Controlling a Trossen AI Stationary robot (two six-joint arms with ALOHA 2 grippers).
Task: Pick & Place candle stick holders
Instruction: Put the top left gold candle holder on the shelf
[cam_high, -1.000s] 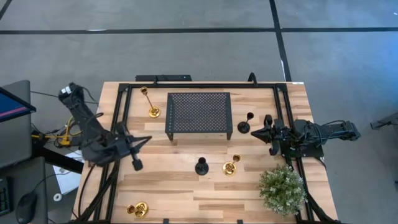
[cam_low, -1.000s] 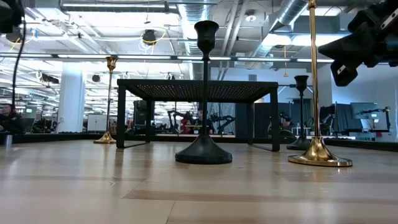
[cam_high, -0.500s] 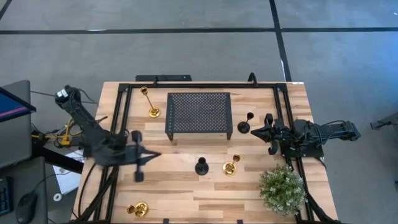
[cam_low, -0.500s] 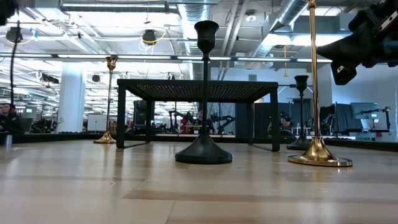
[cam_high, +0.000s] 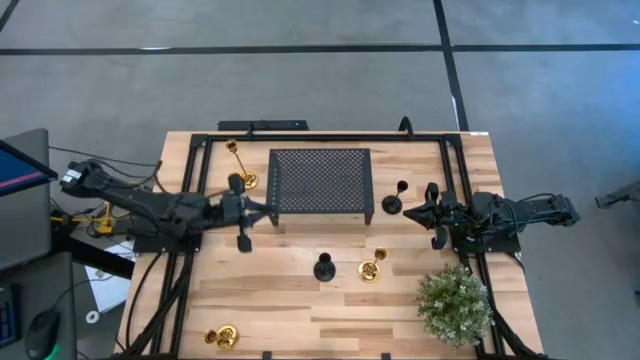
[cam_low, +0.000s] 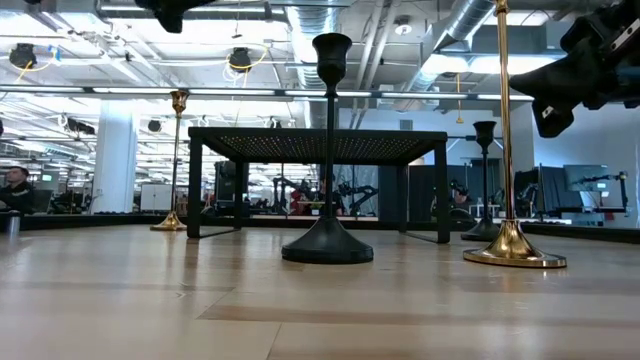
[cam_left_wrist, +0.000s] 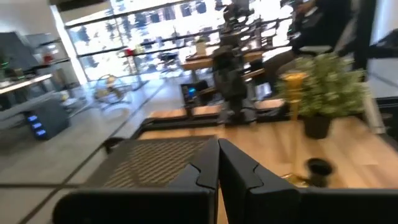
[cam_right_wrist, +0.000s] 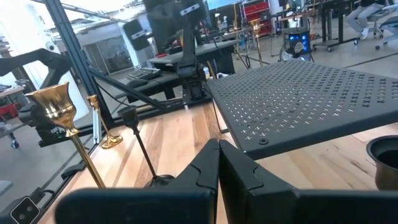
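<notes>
Several candle stick holders stand upright on their round bases. A tall gold one (cam_high: 240, 165) is at the far left and a short gold one (cam_high: 221, 337) at the near left. A black one (cam_high: 323, 267) and a gold one (cam_high: 372, 267) stand mid-table. Another black one (cam_high: 393, 200) is by the stand's right side. My left gripper (cam_high: 268, 208) is shut and empty, raised above the table. It points level toward the right edge, at the stand's left side. My right gripper (cam_high: 407, 212), also shut and empty, points left just beside the black holder (cam_right_wrist: 382, 152).
A black perforated metal stand (cam_high: 320, 182) fills the far middle between the two grippers. A green bushy plant (cam_high: 455, 305) sits at the near right corner. Black frame rails (cam_high: 190, 200) run along the table's left and right sides.
My left gripper has swung from the table's left edge toward the far side and the right. It now points at the stand's left side and has come into the top of the low view. Its fingers have stayed shut. No holder has moved.
</notes>
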